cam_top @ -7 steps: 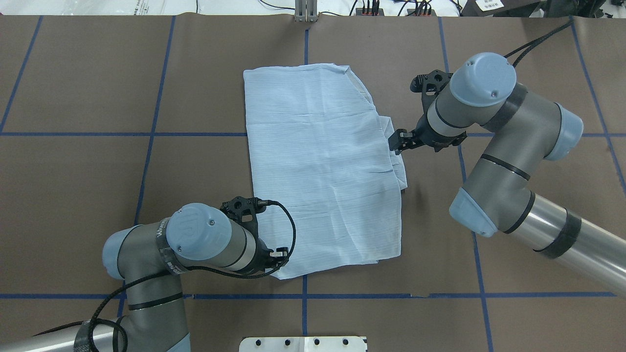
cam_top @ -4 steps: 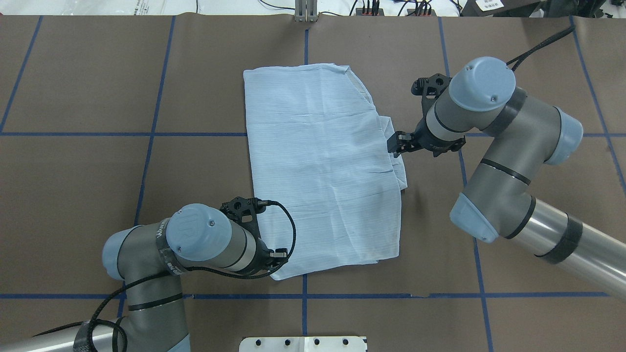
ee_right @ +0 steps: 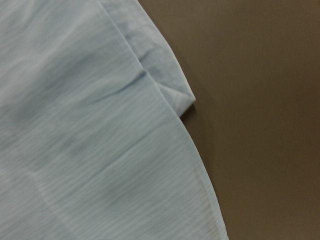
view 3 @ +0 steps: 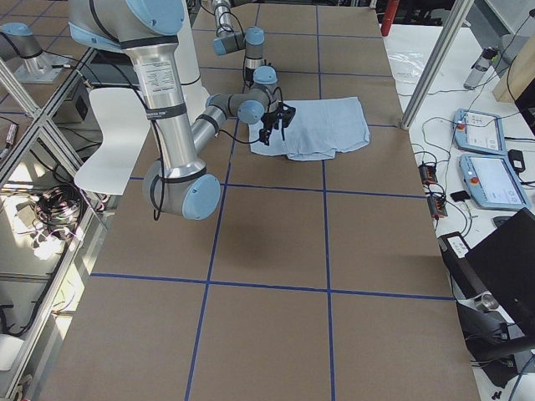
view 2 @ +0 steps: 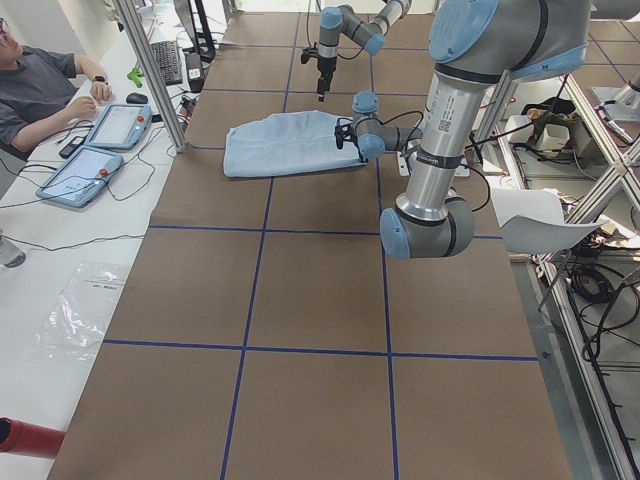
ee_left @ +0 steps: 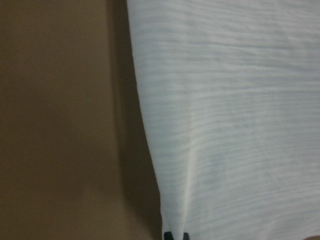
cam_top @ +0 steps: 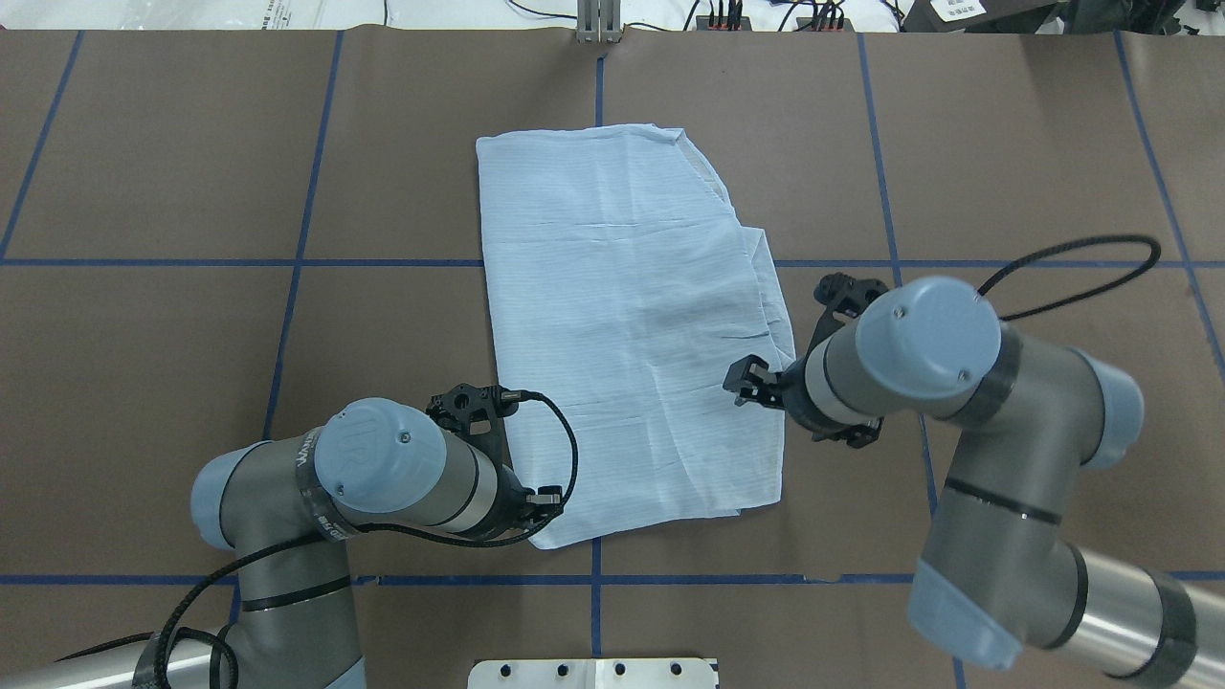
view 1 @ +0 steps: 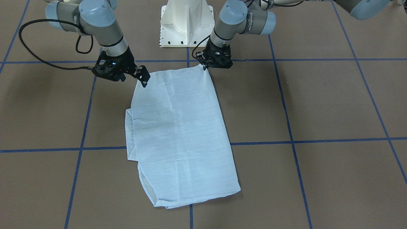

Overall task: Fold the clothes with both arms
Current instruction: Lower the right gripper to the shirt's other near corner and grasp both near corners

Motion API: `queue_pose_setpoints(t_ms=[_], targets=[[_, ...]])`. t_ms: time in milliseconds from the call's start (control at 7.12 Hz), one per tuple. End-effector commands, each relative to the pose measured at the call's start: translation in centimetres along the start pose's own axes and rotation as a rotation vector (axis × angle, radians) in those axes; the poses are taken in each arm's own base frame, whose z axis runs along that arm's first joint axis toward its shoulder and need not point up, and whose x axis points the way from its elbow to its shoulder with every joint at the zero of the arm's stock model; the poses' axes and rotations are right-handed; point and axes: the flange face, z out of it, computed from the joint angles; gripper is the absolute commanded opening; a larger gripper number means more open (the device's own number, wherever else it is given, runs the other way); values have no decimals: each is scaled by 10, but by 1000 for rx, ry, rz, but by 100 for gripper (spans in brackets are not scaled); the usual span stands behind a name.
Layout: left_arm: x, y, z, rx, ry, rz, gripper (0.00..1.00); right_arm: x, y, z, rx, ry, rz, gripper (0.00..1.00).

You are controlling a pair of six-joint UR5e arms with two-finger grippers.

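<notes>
Tabletop (cam_top: 191,383) carries the shirt (cam_top: 622,316), lying flat as a folded rectangle btwn both grippers. Left gripper (cam_top: 547,498) looks closed on the shirt corner right at its tips. Right gripper (cam_top: 748,383) hangs open just over the opposite edge, apparently not touching, w/ a loose flap (cam_top: 777,316) just beyond it. Risks:
- Right gripper catches the top layer only, so the stack peels apart.
- Uneven lift btwn sides skews the fold.
- Thin cloth slips from the left pinch.
- Flap prob. spills out.
</notes>
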Motion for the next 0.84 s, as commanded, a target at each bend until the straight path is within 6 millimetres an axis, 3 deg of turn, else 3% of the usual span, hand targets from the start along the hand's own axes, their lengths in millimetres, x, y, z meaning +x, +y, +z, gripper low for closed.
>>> queue_pose_setpoints(t_ms=[0,422,703], targets=[[3,1,-4,0,9,1,0,3,79,26,62,-19,150,99],[3,2,-6,1,14,2,0,11,102,42,77,15,249,92],[3,2,-6,1,14,2,0,12,102,50,109,21,309,89]])
